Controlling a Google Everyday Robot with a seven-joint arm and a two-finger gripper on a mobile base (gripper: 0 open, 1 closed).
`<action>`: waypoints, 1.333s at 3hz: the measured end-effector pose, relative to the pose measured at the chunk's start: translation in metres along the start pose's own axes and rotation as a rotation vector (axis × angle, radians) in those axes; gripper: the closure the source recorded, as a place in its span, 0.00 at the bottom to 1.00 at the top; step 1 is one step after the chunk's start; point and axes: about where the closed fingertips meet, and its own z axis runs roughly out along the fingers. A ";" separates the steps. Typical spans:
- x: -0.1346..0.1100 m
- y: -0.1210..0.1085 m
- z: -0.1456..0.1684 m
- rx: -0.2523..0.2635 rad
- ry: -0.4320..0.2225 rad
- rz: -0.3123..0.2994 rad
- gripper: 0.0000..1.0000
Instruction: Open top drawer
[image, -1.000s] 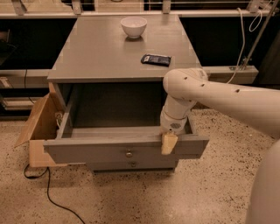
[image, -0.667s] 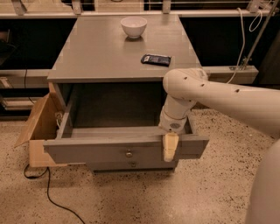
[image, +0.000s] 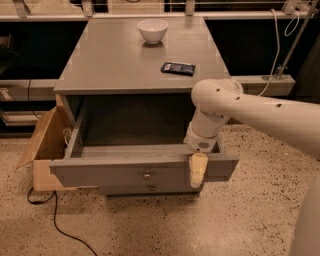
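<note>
You're seeing almost no change over the last sec. The drawer (image: 115, 172) is sitting pulled out as far as it was, front panel in the same spot. Only the gripper (image: 198, 172) is shifting, creeping a bit lower and to the right down the front panel. My read: the pull isn't done yet and the arm is just shifting, not hauling right now.

Gripper pos.: it's hanging over the top edge of the drawer front, right of the knob (image: 147, 175), w/ its cream tip lying against the outer face. You can't tell how wide the claw is set or whether it's clamping the panel, since the inner side is hidden behind the front.

Drawer pos.: it's sticking well out of the cabinet (image: 100, 65), under the top, w/ its open inside showing. The next drawer's knob (image: 152, 188) is peeking out just below it.

Orientation: the drawer is opening toward the camera, i.e. toward the bottom of the view. The front's long axis is running left-right, approx. level, w/ the right end looking slightly higher. The side walls are running back into the cabinet.

A bowl (image: 153, 30) and a dark flat item (image: 178, 68) are resting on top, well apart from the gripper.
</note>
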 end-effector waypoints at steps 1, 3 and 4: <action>0.008 0.018 -0.005 -0.006 -0.037 0.016 0.02; 0.025 0.040 -0.005 -0.030 -0.089 0.072 0.44; 0.026 0.043 -0.005 -0.030 -0.096 0.083 0.67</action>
